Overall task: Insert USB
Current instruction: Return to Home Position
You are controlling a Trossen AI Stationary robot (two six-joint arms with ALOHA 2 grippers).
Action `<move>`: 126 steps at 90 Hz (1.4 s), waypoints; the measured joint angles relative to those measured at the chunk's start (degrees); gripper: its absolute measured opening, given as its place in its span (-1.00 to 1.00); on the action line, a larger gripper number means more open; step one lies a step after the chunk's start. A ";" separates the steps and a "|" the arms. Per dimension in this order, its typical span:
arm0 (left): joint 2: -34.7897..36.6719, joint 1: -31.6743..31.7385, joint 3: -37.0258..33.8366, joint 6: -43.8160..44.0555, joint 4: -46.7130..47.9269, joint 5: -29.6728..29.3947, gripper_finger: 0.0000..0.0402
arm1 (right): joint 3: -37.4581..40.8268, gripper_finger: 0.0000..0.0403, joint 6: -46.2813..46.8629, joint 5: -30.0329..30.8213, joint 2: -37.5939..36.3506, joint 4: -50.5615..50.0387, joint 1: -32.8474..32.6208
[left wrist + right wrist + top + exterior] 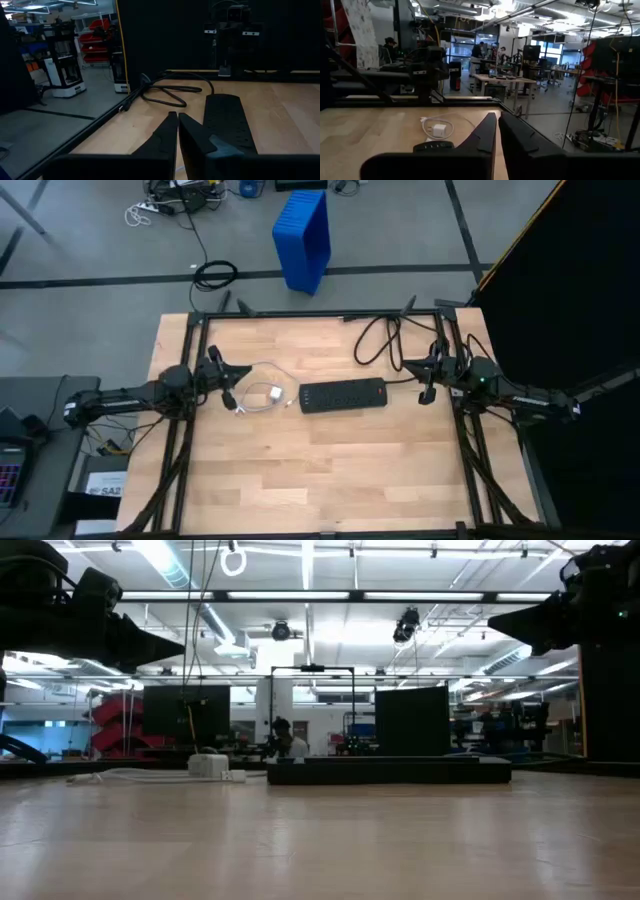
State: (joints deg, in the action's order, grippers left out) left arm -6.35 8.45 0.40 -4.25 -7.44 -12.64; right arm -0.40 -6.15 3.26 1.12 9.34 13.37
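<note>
Counter: pale wood in a black frame, carrying the strip, cords and adapter.
Blue crate: on the floor beyond the far edge of the counter.
Power strip: black, flat at mid-counter, lengthwise between the two arms; seen in the low view as a long dark bar.
Power cord: thick and black, looping from the strip's right end toward the far edge; coiled beside the strip in the left wrist view.
Left end effector: raised over the left part of the counter, pointing toward the strip; fingers drawn together with only a sliver of a gap, gripping nothing.
Right end effector: raised over the right part, just past the strip's right end; fingers likewise almost touching, gripping nothing.
USB cable: thin and white, lying loose on the counter in an open loop between the left end effector and the strip's left end; one end close below the left fingers, not held; well apart from the right end effector, with the whole strip between. Low on the wood in the low view.
Adapter: small white block just left of the strip, inside the cable's loop and not in any socket; cable joined to it or not, cannot tell.
</note>
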 joint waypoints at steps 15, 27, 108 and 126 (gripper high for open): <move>0.00 0.00 0.00 0.01 0.02 0.01 -1.00 | 0.00 -0.97 0.02 -0.01 -0.01 0.00 0.00; 0.00 -0.02 0.00 0.02 0.02 0.00 -1.00 | 0.00 -0.97 0.01 0.01 -0.01 0.00 0.01; 0.00 -0.01 0.00 0.02 0.02 0.00 -1.00 | 0.00 -0.97 0.02 -0.01 0.01 0.00 0.00; 0.00 0.00 0.00 0.02 0.02 0.02 -1.00 | 0.01 -0.99 0.00 -0.01 0.00 0.00 0.01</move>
State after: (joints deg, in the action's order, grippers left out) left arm -6.35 8.45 0.40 -4.23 -7.42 -12.62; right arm -0.40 -6.15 3.25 1.12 9.34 13.38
